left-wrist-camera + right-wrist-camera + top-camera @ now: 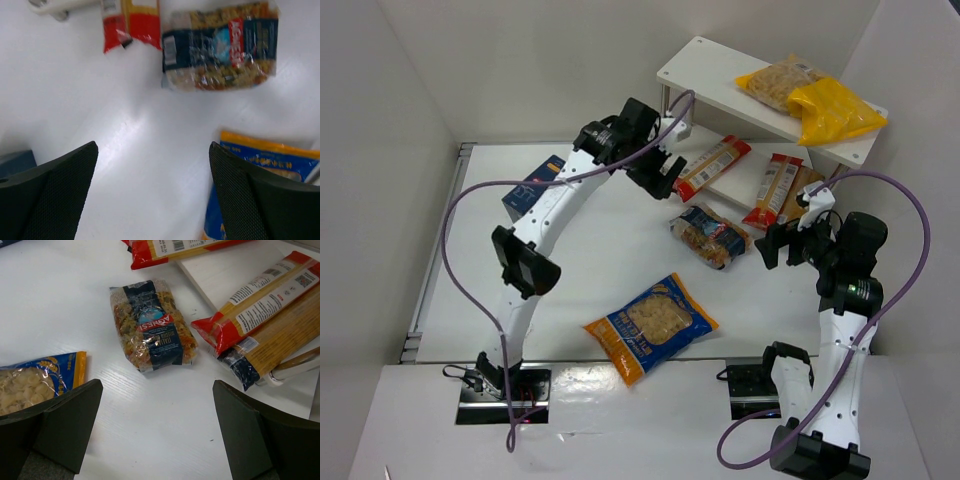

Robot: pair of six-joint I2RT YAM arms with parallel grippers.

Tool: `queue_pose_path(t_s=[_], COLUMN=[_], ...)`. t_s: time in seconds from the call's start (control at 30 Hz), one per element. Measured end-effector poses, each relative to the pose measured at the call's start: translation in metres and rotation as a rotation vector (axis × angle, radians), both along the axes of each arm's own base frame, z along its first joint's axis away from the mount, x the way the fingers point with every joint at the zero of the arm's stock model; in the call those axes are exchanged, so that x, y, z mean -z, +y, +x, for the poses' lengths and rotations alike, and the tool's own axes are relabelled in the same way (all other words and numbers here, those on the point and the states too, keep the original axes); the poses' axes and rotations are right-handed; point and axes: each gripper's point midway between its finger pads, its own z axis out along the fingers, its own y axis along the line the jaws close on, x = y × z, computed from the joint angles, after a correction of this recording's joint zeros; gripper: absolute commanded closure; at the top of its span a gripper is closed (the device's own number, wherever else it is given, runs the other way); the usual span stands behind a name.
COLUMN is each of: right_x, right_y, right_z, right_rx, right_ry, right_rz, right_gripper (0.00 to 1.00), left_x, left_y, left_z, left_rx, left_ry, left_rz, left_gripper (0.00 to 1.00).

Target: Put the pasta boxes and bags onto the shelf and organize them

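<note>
The white shelf (705, 75) stands at the back right. Two yellow pasta bags (812, 100) lie on its top board. On its lower board are a red-and-clear spaghetti bag (712, 167) and two more long bags (777, 190), ends jutting over the front edge. A clear blue-labelled bag (710, 235) (220, 47) (152, 325) lies on the table before the shelf. An orange-and-blue bag (650, 325) (35, 385) lies nearer the front. A dark blue box (535, 185) sits behind the left arm. My left gripper (665, 178) (153, 145) hovers open and empty near the spaghetti bag's end. My right gripper (780, 248) (157, 385) is open and empty over bare table, right of the blue-labelled bag.
White walls close in the table on the left, back and right. Purple cables loop off both arms. The shelf's lower board (225, 275) reaches into the right wrist view, with a dark-ended spaghetti bag (270, 350) overhanging it.
</note>
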Motion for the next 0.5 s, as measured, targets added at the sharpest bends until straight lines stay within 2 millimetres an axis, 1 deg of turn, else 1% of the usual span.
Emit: queue_pose_path(t_s=[0.07,0.1,0.17,0.23,0.3,0.33,0.4,0.5], right_x=[0.000,0.000,0.001,0.001,0.001,0.001,0.003,0.007], right_y=[0.001,0.001,0.001,0.001,0.002,0.002,0.003,0.005], right_z=[0.000,-0.001,-0.001,-0.001,-0.001,-0.001,0.000,0.003], right_rx=[-0.003,-0.004,-0.007,-0.009,-0.012,-0.015,-0.023,-0.035], right_ry=[0.001,0.001,0.003,0.002,0.002,0.004,0.012,0.031], right_rz=[0.001,0.000,0.000,-0.001,0.000,0.002,0.010,0.021], right_gripper=[0.00,0.00,0.00,0.00,0.00,0.00,0.00,0.00], left_x=[0.007,0.015,0.035,0.052,0.064,0.068,0.070,0.070], left_y=[0.007,0.013,0.033,0.054,0.075,0.085,0.104,0.134], left_z=[-0.016,-0.026,-0.052,-0.073,-0.093,-0.100,-0.104,-0.099], left_rx=[0.013,0.016,0.012,-0.003,-0.023,-0.041,-0.095,-0.211], left_ry=[0.038,0.059,0.105,0.119,0.139,0.146,0.144,0.122], left_rz=[0.014,0.025,0.064,0.091,0.113,0.110,0.082,0.022], left_gripper=[0.02,0.00,0.00,0.00,0.00,0.00,0.00,0.00])
